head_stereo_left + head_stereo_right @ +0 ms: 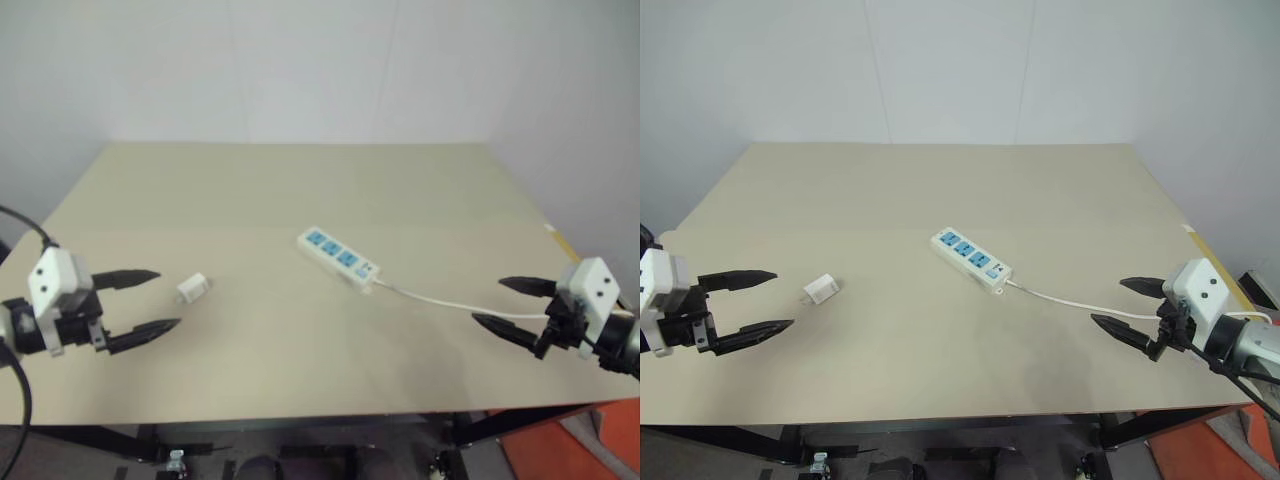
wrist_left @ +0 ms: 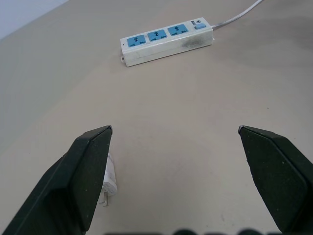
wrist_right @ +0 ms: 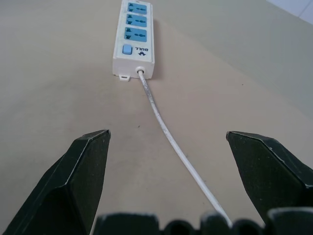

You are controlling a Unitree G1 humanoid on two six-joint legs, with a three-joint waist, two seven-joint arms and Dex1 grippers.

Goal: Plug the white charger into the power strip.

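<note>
The white charger [image 1: 192, 288] lies on the beige table [image 1: 300, 190] left of centre, a short way in front of my left gripper [image 1: 155, 300], which is open and empty. In the left wrist view the charger [image 2: 109, 181] peeks out beside one black finger [image 2: 83, 171]. The power strip [image 1: 338, 257], white with three blue socket faces, lies slanted at the table's middle; its thin white cord [image 1: 450, 303] runs toward my right gripper [image 1: 505, 304], open and empty near the right edge. The right wrist view looks along the cord [image 3: 166, 132] to the strip's switch end [image 3: 133, 49].
A plain pale wall stands behind the table. An orange patch of floor [image 1: 560, 445] shows past the table's front right corner. Wide bare tabletop lies between the grippers and behind the strip.
</note>
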